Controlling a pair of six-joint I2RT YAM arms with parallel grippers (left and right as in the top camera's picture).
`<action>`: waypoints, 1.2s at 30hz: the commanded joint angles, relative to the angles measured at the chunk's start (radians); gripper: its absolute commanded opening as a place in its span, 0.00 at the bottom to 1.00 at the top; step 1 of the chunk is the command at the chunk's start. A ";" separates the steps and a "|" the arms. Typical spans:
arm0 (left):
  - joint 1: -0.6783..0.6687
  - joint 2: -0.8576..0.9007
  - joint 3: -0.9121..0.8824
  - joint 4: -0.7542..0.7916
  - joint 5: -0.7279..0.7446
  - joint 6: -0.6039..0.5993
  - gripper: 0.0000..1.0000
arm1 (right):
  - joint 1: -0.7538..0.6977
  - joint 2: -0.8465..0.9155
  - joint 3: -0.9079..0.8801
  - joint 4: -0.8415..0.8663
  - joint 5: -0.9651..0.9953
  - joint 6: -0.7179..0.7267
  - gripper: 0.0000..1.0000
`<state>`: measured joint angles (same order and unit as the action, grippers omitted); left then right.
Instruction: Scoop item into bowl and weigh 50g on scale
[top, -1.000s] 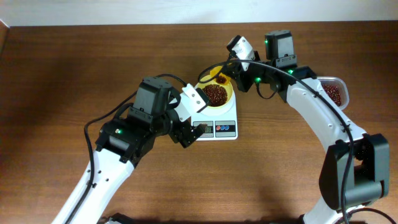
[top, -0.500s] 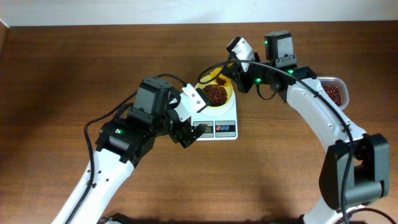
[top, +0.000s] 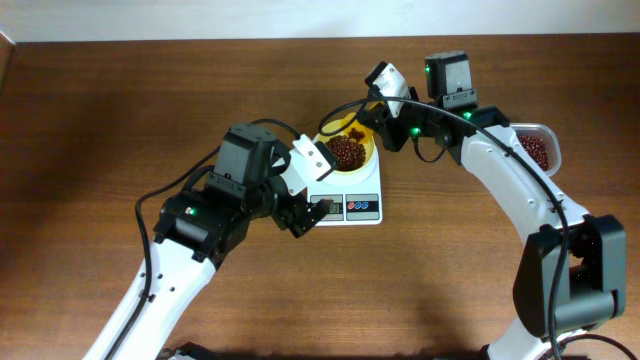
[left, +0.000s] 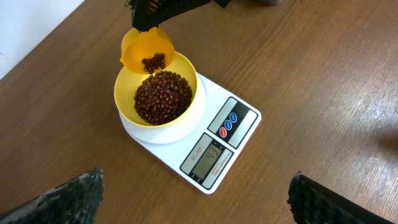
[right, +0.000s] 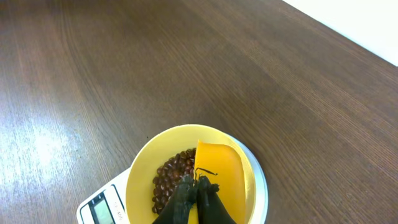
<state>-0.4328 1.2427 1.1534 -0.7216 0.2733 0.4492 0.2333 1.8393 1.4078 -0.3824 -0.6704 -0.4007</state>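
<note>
- Here, the small dark reddish-brown beans (left: 163, 98) lie in a loose heap that fills the bottom of the small round pale-yellow plastic bowl (left: 189, 115).
- The bowl stands on the white, roughly square digital kitchen scale (left: 217, 93), toward the scale's 12 o'clock side in the overhead view.
- The scale's grey display (left: 208, 158) and its red and blue buttons (left: 229, 122) sit along the 6 o'clock edge; digits are lit, but too small to read surely.
- A small yellow plastic scoop (left: 148, 53) is tilted over the bowl's rim at 11 o'clock in the left wrist view, its mouth toward the heap, with a few beans inside it. Whether the scoop touches the rim cannot be told.
- The right gripper (right: 198, 186) holds the scoop, its black fingers (right: 208, 202) pressed close together on the scoop's handle.
- The left gripper (top: 305, 215) hovers at about 8 o'clock from the scale in the overhead view, holding nothing; its dark fingers (left: 74, 196) stand wide apart at the lower corners of the left wrist view.
- A clear rectangular plastic tub (top: 535, 148) holding more of the beans sits at 3 o'clock from the bowl, well apart, partly behind the right arm.
- Everything rests on a brown wooden table (top: 120, 110).
</note>
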 joint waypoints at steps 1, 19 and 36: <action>-0.002 -0.008 -0.004 -0.002 0.011 0.010 0.99 | -0.007 0.000 0.004 0.004 0.024 -0.014 0.04; -0.002 -0.008 -0.004 -0.002 0.011 0.010 0.99 | -0.018 0.000 0.004 0.004 0.027 -0.011 0.04; -0.002 -0.008 -0.004 -0.002 0.011 0.010 0.99 | -0.019 0.000 0.004 0.026 -0.051 -0.112 0.04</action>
<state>-0.4328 1.2427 1.1534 -0.7216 0.2733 0.4492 0.2230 1.8393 1.4078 -0.3599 -0.6529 -0.4831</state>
